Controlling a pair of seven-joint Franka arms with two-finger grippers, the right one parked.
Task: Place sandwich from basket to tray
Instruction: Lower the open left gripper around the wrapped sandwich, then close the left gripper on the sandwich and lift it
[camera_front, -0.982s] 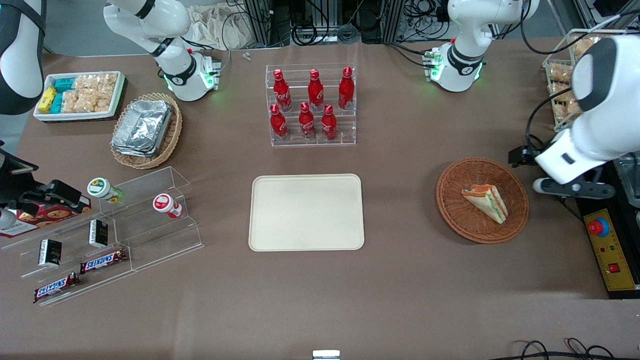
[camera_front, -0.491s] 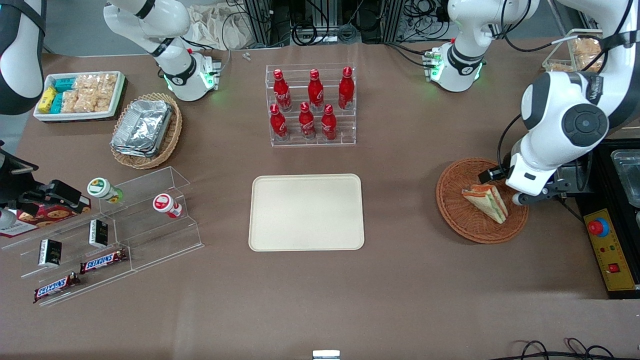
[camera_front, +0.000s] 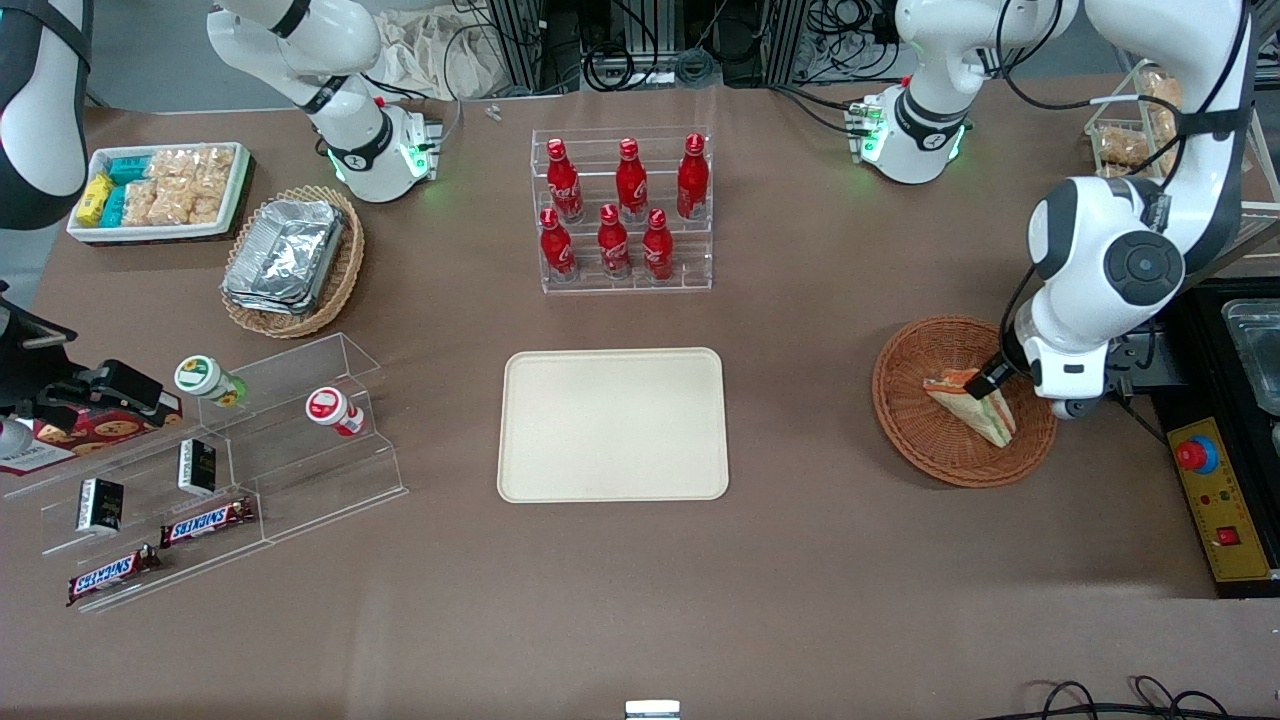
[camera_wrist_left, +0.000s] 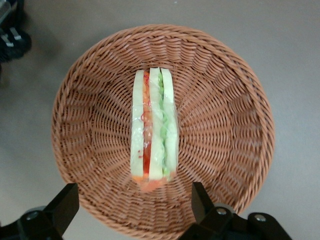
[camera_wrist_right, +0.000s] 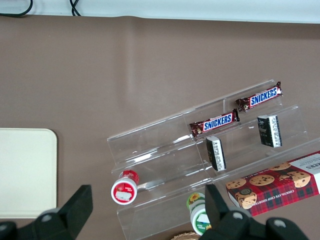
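The sandwich (camera_front: 975, 405) lies in the reddish-brown wicker basket (camera_front: 930, 440), toward the working arm's end of the table. The cream tray (camera_front: 612, 423) sits bare at mid-table; its corner also shows in the right wrist view (camera_wrist_right: 25, 170). My left gripper (camera_front: 1012, 392) hangs over the basket, just above the sandwich. In the left wrist view the gripper (camera_wrist_left: 132, 202) is open, with its black fingers (camera_wrist_left: 65, 205) spread wide above the basket (camera_wrist_left: 225, 125). The sandwich (camera_wrist_left: 152, 130) stands on edge, layers up, in line with the gap and apart from the fingers.
A clear rack of red bottles (camera_front: 625, 210) stands farther from the camera than the tray. An acrylic shelf of snacks (camera_front: 220, 450), an oval basket of foil trays (camera_front: 290, 260) and a white snack bin (camera_front: 160, 190) lie toward the parked arm's end. A control box with a red button (camera_front: 1210, 490) sits beside the basket.
The left arm has come down, and its gripper now hangs over the basket and the sandwich. The sandwich and basket have not moved.
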